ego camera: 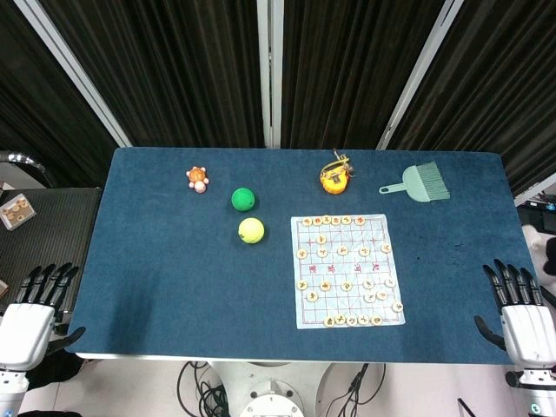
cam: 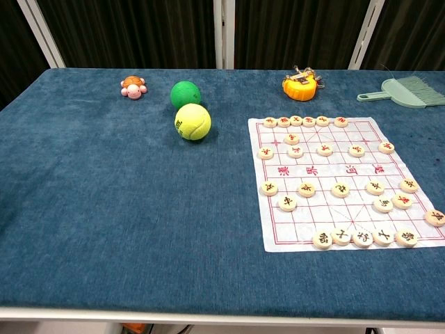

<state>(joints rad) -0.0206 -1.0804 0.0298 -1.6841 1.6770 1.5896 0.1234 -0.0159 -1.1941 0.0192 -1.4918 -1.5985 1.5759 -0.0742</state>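
Observation:
My left hand (ego camera: 30,317) hangs off the table's front left corner, fingers spread, holding nothing. At the front right corner my right hand (ego camera: 517,314) is likewise spread and empty. A paper chess sheet (ego camera: 347,270) (cam: 345,182) with several round wooden pieces lies right of centre. A yellow tennis ball (ego camera: 251,230) (cam: 192,122) sits beside a green ball (ego camera: 243,199) (cam: 185,93). Neither hand shows in the chest view.
At the back stand a small orange turtle toy (ego camera: 198,179) (cam: 133,87), an orange pumpkin ornament (ego camera: 334,178) (cam: 300,85) and a pale green hand brush (ego camera: 417,183) (cam: 405,91). The blue cloth table (ego camera: 165,278) reaches under my right hand's fingers. A dark side surface (ego camera: 35,230) lies left.

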